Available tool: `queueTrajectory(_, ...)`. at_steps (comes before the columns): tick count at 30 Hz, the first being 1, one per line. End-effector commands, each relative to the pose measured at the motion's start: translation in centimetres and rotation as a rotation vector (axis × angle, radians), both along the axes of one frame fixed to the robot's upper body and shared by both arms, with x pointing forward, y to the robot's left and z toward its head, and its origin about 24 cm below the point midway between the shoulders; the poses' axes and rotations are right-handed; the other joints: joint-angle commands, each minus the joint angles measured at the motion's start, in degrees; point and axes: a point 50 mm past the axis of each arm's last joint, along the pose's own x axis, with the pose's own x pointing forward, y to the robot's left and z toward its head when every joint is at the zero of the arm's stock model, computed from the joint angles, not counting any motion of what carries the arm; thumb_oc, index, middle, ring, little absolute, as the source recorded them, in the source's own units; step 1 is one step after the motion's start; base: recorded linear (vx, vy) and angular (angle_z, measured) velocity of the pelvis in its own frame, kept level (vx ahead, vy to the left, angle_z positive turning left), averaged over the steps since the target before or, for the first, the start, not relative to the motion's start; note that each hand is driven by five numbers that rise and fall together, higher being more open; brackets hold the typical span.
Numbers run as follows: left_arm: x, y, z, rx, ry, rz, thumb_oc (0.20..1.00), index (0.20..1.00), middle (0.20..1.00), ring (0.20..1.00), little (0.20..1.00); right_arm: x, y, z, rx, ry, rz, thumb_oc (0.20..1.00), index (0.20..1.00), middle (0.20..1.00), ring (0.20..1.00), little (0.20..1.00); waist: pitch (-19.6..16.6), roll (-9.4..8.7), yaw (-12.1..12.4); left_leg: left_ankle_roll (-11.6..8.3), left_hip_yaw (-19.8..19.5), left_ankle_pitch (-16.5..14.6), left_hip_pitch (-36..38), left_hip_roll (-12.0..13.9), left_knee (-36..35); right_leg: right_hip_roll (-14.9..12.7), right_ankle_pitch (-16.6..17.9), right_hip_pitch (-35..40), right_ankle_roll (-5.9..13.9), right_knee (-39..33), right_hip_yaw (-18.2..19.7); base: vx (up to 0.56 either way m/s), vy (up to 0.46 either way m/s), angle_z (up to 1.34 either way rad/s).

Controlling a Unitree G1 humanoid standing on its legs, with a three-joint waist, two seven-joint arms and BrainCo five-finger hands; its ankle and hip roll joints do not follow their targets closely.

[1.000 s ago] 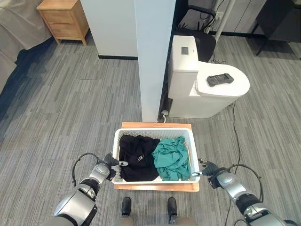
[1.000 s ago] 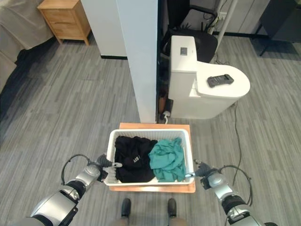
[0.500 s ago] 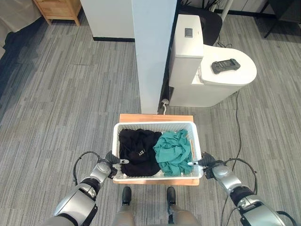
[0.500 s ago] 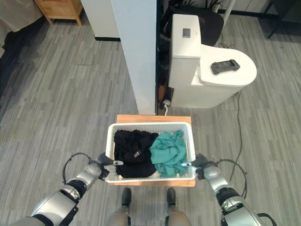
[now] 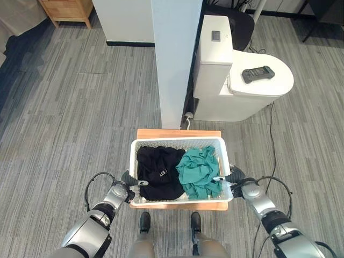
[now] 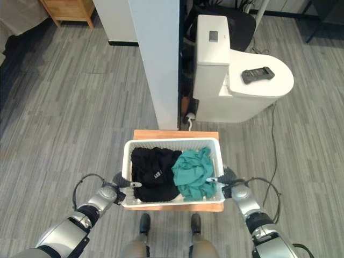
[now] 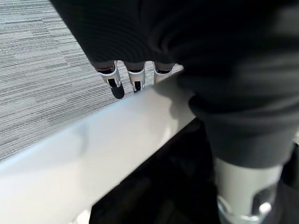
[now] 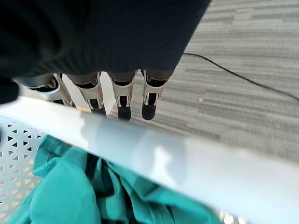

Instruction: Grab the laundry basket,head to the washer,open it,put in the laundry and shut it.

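The white laundry basket rests on a low wooden board just in front of me. It holds a black garment and a teal garment. My left hand is open at the basket's left rim, fingers hanging down the outside and thumb over the top. On the other side my right hand is open at the right rim, with fingers below the edge and the teal cloth just inside.
A white pillar rises right behind the board. To its right stands a white unit with a rounded top carrying a black handset. A wooden nightstand is far left. A cable trails over the floor at right.
The view has shifted as the camera moved. My right hand has moved a little along the basket's right rim. The left hand stays open at the left rim.
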Motion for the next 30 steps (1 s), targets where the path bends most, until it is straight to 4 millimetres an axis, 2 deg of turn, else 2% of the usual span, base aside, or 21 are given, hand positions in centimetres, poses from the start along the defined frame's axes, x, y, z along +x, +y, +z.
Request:
queueTrajectory(1, 1.9, -1.0, 1.4, 0.009, -0.065, -0.003, 1.0, 1.0, 1.0, 1.0, 1.0, -0.2, 0.1, -0.3, 0.072, -0.021, -0.041, 1.0, 1.0, 1.0, 1.0, 1.0, -2.0, -1.62, 0.4, -0.18, -5.2, 4.9, -7.0, 0.2, -0.1, -3.8, 1.2, -2.9, 2.39, -0.1, -2.3, 0.0, 0.0, 0.0)
queueTrajectory(7, 2.7, -0.9, 2.2, 0.01, -0.096, 0.014, 1.0, 1.0, 1.0, 1.0, 1.0, -0.2, 0.4, -0.8, 0.094, 0.007, -0.054, 1.0, 1.0, 1.0, 1.0, 1.0, -1.8, -1.11, 0.5, -0.11, -4.9, 5.1, -7.2, 0.0, -0.1, -4.0, 1.5, -3.2, 2.47, -0.1, -2.2, 0.0, 0.0, 0.0)
queueTrajectory(15, 2.6, -1.4, 2.0, -0.025, -0.089, 0.017, 1.0, 1.0, 1.0, 1.0, 1.0, -0.2, 1.0, -1.2, 0.145, 0.023, -0.078, 1.0, 1.0, 1.0, 1.0, 1.0, -1.9, -0.89, 0.5, 0.08, -4.9, 5.1, -7.5, -0.3, -0.1, -4.3, 1.7, -3.6, 2.52, -0.1, -2.0, 0.0, 0.0, 0.0)
queueTrajectory(16, 2.6, -1.5, 2.0, -0.045, -0.091, 0.026, 0.89, 0.89, 0.89, 0.89, 0.89, -0.3, 1.2, -1.3, 0.154, 0.02, -0.084, 0.931, 0.931, 0.931, 0.931, 0.931, -1.9, -0.84, 0.5, 0.1, -4.8, 5.1, -7.5, -0.4, -0.1, -4.4, 1.8, -3.7, 2.52, -0.1, -2.1, 0.0, 0.0, 0.0)
queueTrajectory(17, 2.6, -1.6, 1.9, -0.06, -0.089, 0.029, 0.68, 0.68, 0.68, 0.68, 0.68, -0.2, 1.4, -1.3, 0.161, 0.019, -0.082, 0.925, 0.925, 0.925, 0.925, 0.925, -1.9, -0.83, 0.5, 0.12, -4.8, 5.1, -7.6, -0.5, -0.1, -4.4, 1.8, -3.7, 2.51, -0.1, -2.1, 0.0, 0.0, 0.0)
queueTrajectory(18, 2.6, -1.6, 1.9, -0.06, -0.089, 0.029, 0.555, 0.555, 0.555, 0.555, 0.555, -0.2, 1.4, -1.3, 0.161, 0.019, -0.082, 0.871, 0.871, 0.871, 0.871, 0.871, -1.9, -0.83, 0.5, 0.12, -4.8, 5.1, -7.6, -0.5, -0.1, -4.4, 1.8, -3.7, 2.51, -0.1, -2.1, 0.0, 0.0, 0.0)
queueTrajectory(19, 2.2, -2.1, 1.5, -0.092, -0.064, 0.021, 0.266, 0.266, 0.266, 0.266, 0.266, -0.1, 1.6, -1.2, 0.172, 0.012, -0.08, 0.595, 0.595, 0.595, 0.595, 0.595, -1.9, -0.84, 0.4, 0.15, -4.7, 5.1, -7.7, -0.6, -0.1, -4.4, 1.8, -3.8, 2.54, -0.1, -2.1, 0.0, 0.0, 0.0)
queueTrajectory(20, 2.2, -2.4, 1.5, -0.118, -0.071, 0.023, 0.2, 0.2, 0.2, 0.2, 0.2, 0.0, 1.7, -1.1, 0.186, 0.001, -0.088, 0.395, 0.395, 0.395, 0.395, 0.395, -1.8, -0.83, 0.5, 0.18, -4.7, 5.1, -7.7, -0.6, -0.1, -4.4, 1.8, -3.8, 2.55, -0.1, -2.1, 0.0, 0.0, 0.0)
queueTrajectory(21, 2.2, -2.6, 1.5, -0.126, -0.08, 0.019, 0.2, 0.2, 0.2, 0.2, 0.2, 0.0, 1.6, -1.1, 0.186, -0.005, -0.091, 0.2, 0.2, 0.2, 0.2, 0.2, -1.8, -0.78, 0.5, 0.19, -4.7, 5.1, -7.7, -0.6, -0.1, -4.4, 1.8, -3.8, 2.58, -0.1, -2.1, 0.0, 0.0, 0.0)
queueTrajectory(30, 1.8, -4.0, 1.1, -0.162, -0.073, -0.029, 0.2, 0.2, 0.2, 0.2, 0.2, 0.4, 3.0, -0.7, 0.168, -0.04, -0.027, 0.2, 0.2, 0.2, 0.2, 0.2, -1.2, -0.52, 0.6, 0.34, -4.6, 5.2, -8.0, -0.9, -0.1, -4.7, 2.0, -4.1, 2.61, -0.1, -2.2, 0.0, 0.0, 0.0)
